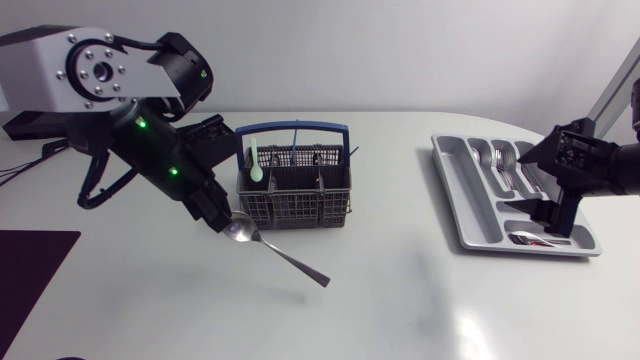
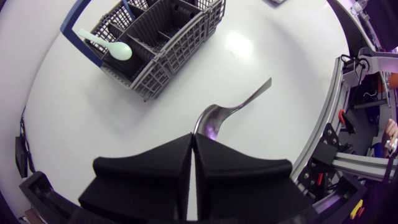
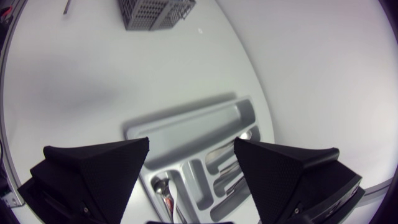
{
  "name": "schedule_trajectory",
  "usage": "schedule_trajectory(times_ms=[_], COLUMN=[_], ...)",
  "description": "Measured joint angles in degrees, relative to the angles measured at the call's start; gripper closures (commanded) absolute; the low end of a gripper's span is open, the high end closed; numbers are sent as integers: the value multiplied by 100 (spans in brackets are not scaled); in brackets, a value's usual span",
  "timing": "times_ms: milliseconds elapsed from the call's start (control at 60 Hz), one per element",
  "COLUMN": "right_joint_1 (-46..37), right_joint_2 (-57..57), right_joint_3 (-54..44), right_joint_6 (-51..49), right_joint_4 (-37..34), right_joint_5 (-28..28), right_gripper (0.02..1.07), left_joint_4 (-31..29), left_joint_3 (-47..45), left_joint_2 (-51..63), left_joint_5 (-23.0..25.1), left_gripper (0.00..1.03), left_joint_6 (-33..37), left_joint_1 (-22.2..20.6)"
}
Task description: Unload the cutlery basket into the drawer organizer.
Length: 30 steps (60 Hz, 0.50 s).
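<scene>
My left gripper is shut on the bowl end of a metal spoon. It holds the spoon above the table just in front of the grey cutlery basket. A pale green spoon and a blue utensil stand in the basket. My right gripper hangs open and empty over the grey drawer organizer. Some cutlery lies in the organizer's compartments.
The basket has a blue handle arching over it. A dark mat lies at the table's front left. Bare white table stretches between the basket and the organizer. The basket shows far ahead of the right gripper.
</scene>
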Motion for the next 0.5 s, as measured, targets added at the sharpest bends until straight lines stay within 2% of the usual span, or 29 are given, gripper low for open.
schedule_trajectory(times_ms=[117,283,500], right_joint_1=[1239,3460,4990], right_joint_2=[-634,-723,-144], right_joint_3=[-92,-170,-157], right_joint_6=[986,2662,3882], right_joint_4=[-94,-85,332], right_joint_5=[136,809,1261], right_gripper=[7,7,10], left_joint_4=[-238,-302,-302], left_joint_3=[236,299,308], left_joint_2=[-11,-13,153], left_joint_5=[363,785,1311], left_gripper=[100,100,100], left_joint_6=[-2,-33,-227], left_joint_1=[238,468,570])
